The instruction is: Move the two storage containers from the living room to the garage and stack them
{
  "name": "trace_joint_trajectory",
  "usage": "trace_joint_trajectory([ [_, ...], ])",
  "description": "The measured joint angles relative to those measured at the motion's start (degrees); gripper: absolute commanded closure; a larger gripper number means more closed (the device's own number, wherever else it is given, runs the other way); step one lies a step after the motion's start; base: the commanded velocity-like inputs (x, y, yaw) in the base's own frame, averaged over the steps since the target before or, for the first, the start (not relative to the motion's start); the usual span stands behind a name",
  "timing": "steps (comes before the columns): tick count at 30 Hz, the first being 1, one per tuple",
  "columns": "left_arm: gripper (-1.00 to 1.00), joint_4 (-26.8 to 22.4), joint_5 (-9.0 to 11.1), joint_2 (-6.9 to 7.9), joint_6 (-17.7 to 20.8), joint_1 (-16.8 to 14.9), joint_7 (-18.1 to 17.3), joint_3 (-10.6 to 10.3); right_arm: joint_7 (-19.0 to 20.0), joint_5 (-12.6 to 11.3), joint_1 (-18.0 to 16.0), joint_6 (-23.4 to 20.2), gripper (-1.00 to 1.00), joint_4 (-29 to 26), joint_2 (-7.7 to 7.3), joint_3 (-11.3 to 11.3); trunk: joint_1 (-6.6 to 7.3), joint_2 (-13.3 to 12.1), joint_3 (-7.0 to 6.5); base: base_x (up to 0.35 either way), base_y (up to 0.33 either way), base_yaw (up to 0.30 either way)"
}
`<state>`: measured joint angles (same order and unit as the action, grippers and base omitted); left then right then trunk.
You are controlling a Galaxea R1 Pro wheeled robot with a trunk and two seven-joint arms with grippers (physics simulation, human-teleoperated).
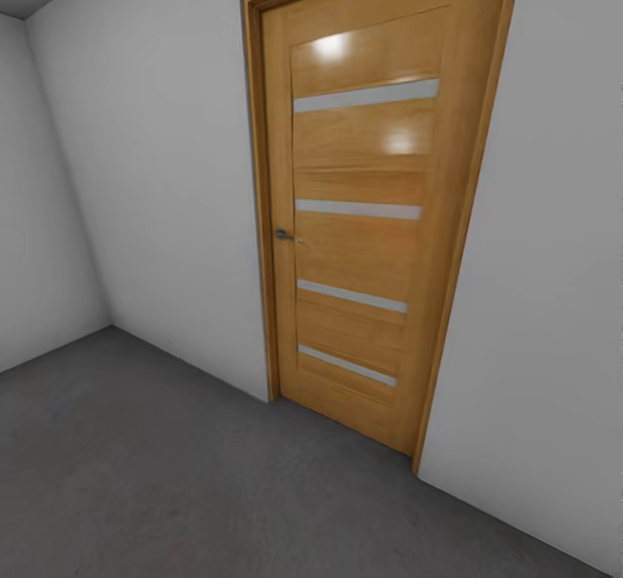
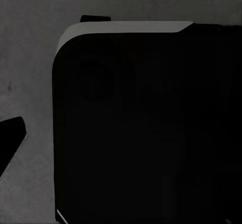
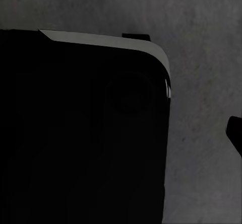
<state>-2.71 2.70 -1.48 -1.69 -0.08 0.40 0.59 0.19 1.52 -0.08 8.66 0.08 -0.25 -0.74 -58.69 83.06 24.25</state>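
- You face a closed wooden door (image 1: 359, 215) at 12 o'clock, white walls (image 1: 164, 180) either side, dark concrete floor (image 1: 173, 474) below: this looks like the garage.
- No bin is in sight, so I can't tell where either one is.
- Both wrist views look down past a dark robot body (image 2: 146, 128) at the floor; whether either hand is released or clenched can't be told.
- You seem to be in transit. Next: turn the base to find a bin or the drop spot.
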Motion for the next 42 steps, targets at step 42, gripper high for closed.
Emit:
trace_joint_trajectory([
  [42,-1.0,0.01,0.01,0.09,0.0,0.0,0.0,0.0,-0.03,0.0,0.0,0.03,-1.0,0.0,-0.08,0.0,-0.01,0.0,0.0,0.279,0.237,-0.244],
])
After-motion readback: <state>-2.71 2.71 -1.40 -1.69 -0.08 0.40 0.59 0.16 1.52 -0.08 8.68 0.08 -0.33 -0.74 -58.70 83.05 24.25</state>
